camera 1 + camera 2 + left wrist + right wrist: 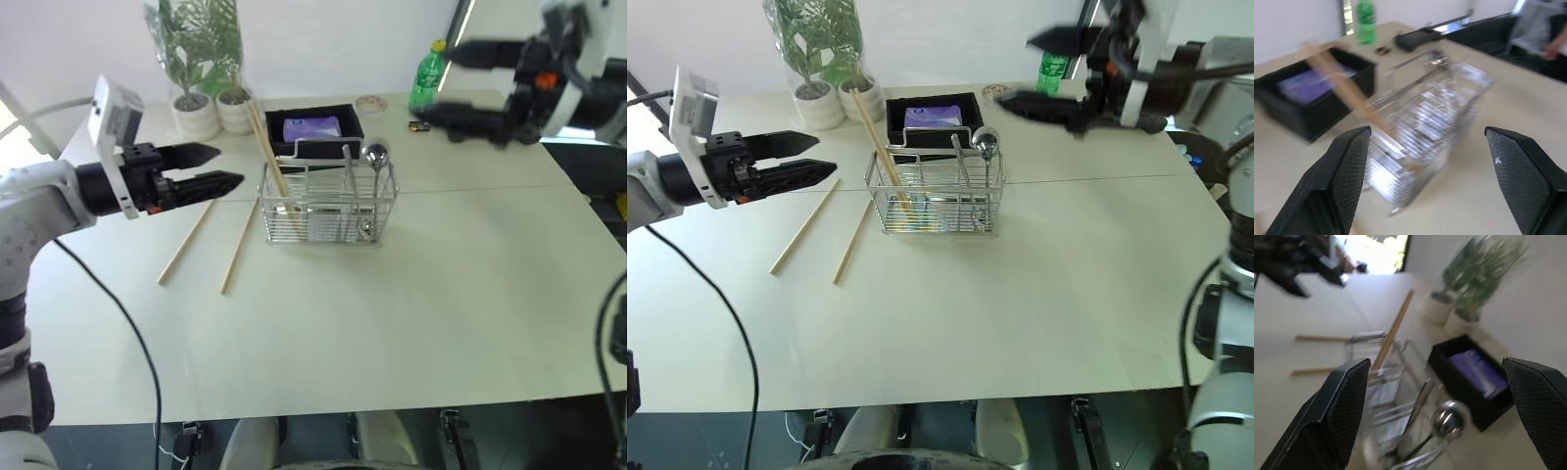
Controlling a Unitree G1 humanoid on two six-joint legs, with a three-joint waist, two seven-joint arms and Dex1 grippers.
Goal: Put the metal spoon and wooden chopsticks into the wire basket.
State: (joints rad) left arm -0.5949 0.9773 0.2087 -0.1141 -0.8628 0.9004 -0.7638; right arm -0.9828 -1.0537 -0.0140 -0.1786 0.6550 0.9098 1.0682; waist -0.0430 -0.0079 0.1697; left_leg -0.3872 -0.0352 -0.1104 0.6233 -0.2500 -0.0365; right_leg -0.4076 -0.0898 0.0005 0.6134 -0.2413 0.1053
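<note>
Head camera: my left gripper (216, 168), two black fingers parted and empty, hangs at mid-left. The silver wire-grid basket (328, 211) at centre holds the shiny metal spoon (373, 157) and pale wooden chopsticks (267, 152); two more sticks (211, 241) lie lower left of it.

Left wrist camera: basket ahead.

Right wrist camera: my right gripper (1440, 411) spread wide, released above the spoon.

Next, I judge: left picks up a loose stick.

Black tray (294, 119) holds a purple pack (312, 128). Two potted plants (201, 59) stand beside it; green bottle (426, 75) sits farther along the table (411, 294).
</note>
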